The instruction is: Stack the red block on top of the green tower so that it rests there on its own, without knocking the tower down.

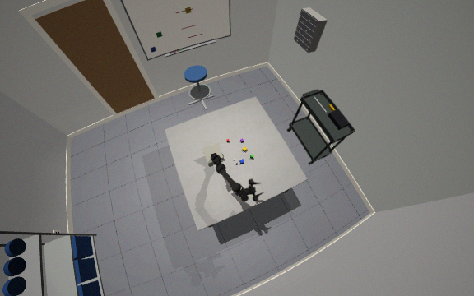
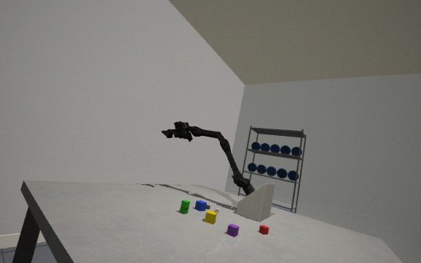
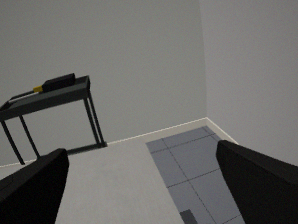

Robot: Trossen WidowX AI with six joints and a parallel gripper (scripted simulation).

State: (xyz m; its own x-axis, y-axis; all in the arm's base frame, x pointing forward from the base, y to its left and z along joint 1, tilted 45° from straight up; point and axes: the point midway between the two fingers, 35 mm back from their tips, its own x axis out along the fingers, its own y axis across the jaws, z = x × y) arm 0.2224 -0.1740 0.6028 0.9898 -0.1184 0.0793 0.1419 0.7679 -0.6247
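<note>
Exterior view is showing the arm (image 2: 229,153) reaching high above the table (image 2: 104,219), with the gripper (image 2: 167,133) hanging in the air well away from every block. Its fingers are standing wide apart and holding nothing; in the wrist view the two dark fingers are framing only the table edge, the floor and a distant cart (image 3: 49,99).

The red block (image 2: 264,229) is sitting flat on the table, near the front right of the group, just beside the purple block (image 2: 232,229) but apart from it. The green tower (image 2: 184,206) is standing upright at the far left of the group, with the blue block (image 2: 200,205) close by and the yellow block (image 2: 210,217) between tower and red block.

The red block is looking like a small, rigid cube, probably light and not fragile, with smooth flat faces that may slip under a loose pinch. The best hold is likely across two opposite side faces, near the middle of its height, fingers coming straight down so it stays level. The tower is narrow and probably easy to topple, so the release is calling for a gentle, centred placement.
</note>
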